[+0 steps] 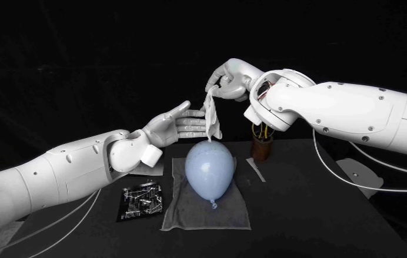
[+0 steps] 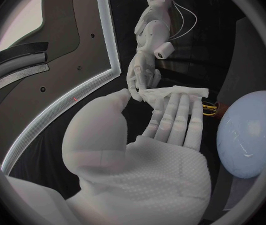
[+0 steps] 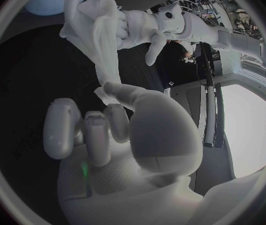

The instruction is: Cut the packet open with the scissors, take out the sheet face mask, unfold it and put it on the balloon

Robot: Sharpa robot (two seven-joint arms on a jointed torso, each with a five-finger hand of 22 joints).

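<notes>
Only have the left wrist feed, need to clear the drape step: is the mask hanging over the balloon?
Observer: Yes. In the head view the mask hangs from the right hand, its lower end just over the balloon's far end. I can't tell whether they touch.
Operator: Balloon resting on what?
Observer: A dark grey cloth on the table, with the knot towards the robot.
Operator: Packet?
Observer: The black packet lies flat on the table, on the robot's left of the cloth.
</notes>
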